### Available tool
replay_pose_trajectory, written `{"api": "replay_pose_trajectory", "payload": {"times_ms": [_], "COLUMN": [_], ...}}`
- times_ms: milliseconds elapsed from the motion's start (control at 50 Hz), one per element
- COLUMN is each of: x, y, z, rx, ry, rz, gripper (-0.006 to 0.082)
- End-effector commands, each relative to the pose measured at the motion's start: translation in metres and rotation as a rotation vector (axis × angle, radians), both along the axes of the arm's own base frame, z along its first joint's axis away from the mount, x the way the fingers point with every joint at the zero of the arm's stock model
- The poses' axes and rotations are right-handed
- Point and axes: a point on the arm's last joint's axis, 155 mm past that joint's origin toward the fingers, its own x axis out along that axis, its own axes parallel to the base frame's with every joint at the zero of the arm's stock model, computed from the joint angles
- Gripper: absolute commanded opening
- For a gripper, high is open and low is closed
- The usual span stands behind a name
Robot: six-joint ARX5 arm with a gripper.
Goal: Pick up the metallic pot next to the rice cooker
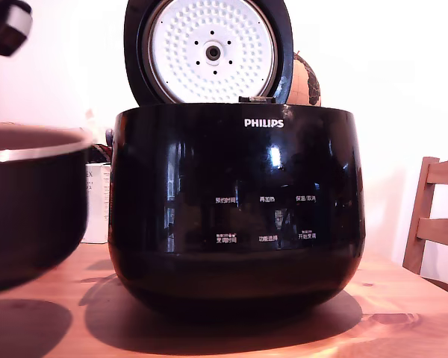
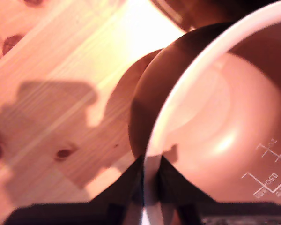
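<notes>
Your gripper (image 2: 147, 197) pinches the pot (image 2: 215, 117) by its thin rim; it looks lifted, so it may swing into the cooker (image 1: 235, 209).

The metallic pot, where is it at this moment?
The pot is at the exterior view's left edge, beside the rice cooker, over the wooden table. In the wrist view the gripper straddles its rim.

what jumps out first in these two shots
The big glossy black rice cooker fills the middle of the exterior view, its lid up and showing a white dimpled plate. At that view's left edge looms the dark pot. In the wrist view the gripper straddles the pot's pale rim.
</notes>
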Motion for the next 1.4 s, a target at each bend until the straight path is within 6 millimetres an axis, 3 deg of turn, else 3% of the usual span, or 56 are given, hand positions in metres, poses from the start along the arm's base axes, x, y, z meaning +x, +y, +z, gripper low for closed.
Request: {"api": "replay_pose_trajectory", "payload": {"times_ms": [0,440,740,1160,1380], "x": [0.003,0.0,-0.003,-0.005,0.002], "y": [0.0,0.02,0.017,-0.002,-0.002], "z": [0.018,0.046,0.059,0.073,0.093], "rx": [-0.033,-0.085,-0.221,-0.351,-0.376], "ry": [-0.055,-0.134,-0.092,-0.054,-0.109], "rz": [0.033,0.261,0.594,0.652,0.65], "gripper": [-0.0024,-0.0024,-0.0024,-0.0024,-0.0024]}}
